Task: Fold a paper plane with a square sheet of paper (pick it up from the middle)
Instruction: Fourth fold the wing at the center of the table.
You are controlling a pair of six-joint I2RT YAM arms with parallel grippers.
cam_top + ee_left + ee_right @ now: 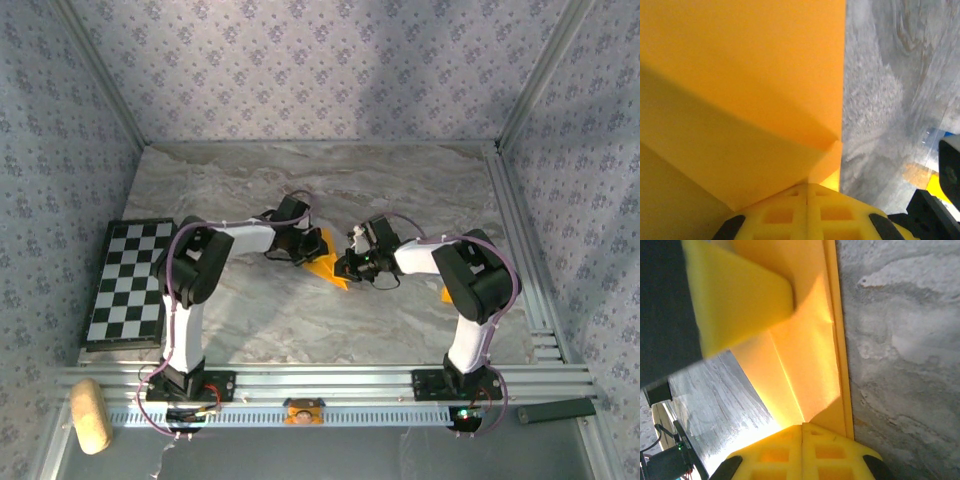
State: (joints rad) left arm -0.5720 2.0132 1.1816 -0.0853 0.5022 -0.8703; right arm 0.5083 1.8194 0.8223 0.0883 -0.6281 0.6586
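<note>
The orange-yellow sheet of paper (327, 268) is folded into several layers and lies in the middle of the marble table, between the two arms. My left gripper (305, 246) is shut on its far-left end; in the left wrist view the closed yellow pads (807, 186) pinch the layered paper (740, 75). My right gripper (352, 266) is shut on the near-right end, its pads (802, 426) meeting on the paper (810, 355) beside a crease. A yellow finger (740, 295) of the left gripper shows there, resting on the paper's far end.
A black-and-white chequered board (128, 283) lies at the left edge. A tiny orange bit (445, 293) lies by the right arm. A beige block (90, 415) and a dark bar (555, 410) rest near the front rail (330, 380).
</note>
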